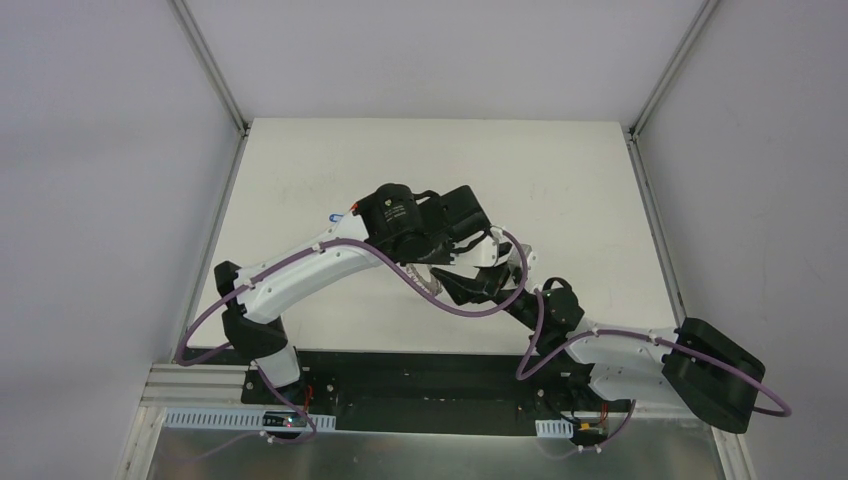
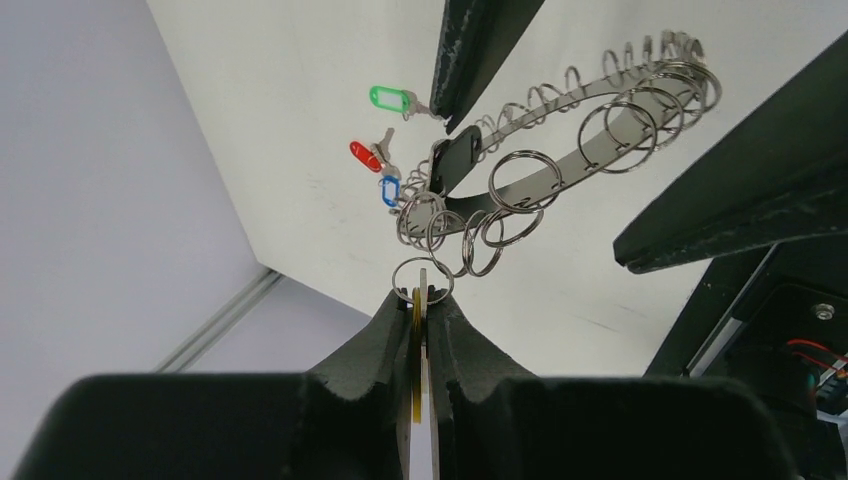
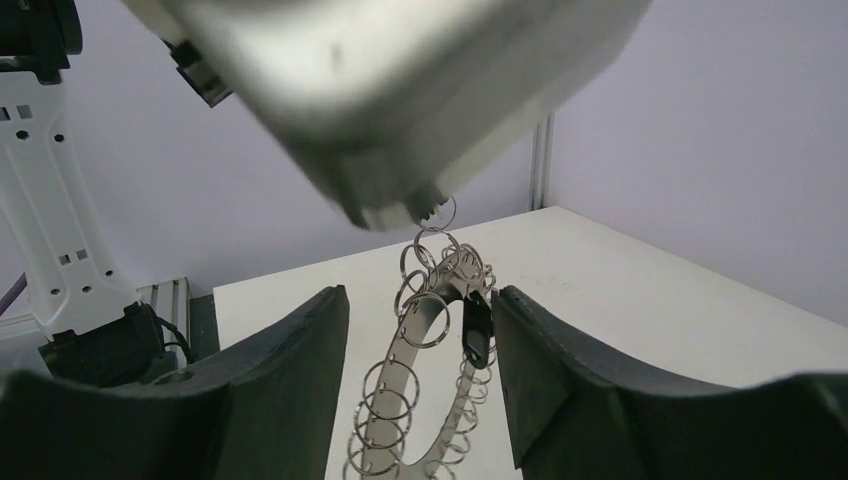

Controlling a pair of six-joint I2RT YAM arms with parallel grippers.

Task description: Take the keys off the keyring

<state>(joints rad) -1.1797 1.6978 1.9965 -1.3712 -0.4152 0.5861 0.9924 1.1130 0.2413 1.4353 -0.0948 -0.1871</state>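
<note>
My left gripper [image 2: 421,298] is shut on a key with a yellow tag [image 2: 417,330], seen edge-on between the pads. Its small split ring [image 2: 422,280] shows just past the fingertips. The keyring [image 2: 560,150], a flat silver ring fringed with wire loops, hangs from there in the air. My right gripper [image 3: 420,300] is open, one finger on each side of the keyring [image 3: 425,340]; its right finger is close to a black clasp [image 3: 477,330]. Green [image 2: 388,97] and red [image 2: 364,155] tagged keys lie on the table. A blue tagged key [image 2: 390,190] sits by the loops; I cannot tell whether it is attached.
Both arms meet over the middle of the white table [image 1: 560,190], the left wrist [image 1: 400,220] above the right gripper [image 1: 470,285]. Grey walls close the table on three sides. A black base strip [image 1: 420,375] runs along the near edge.
</note>
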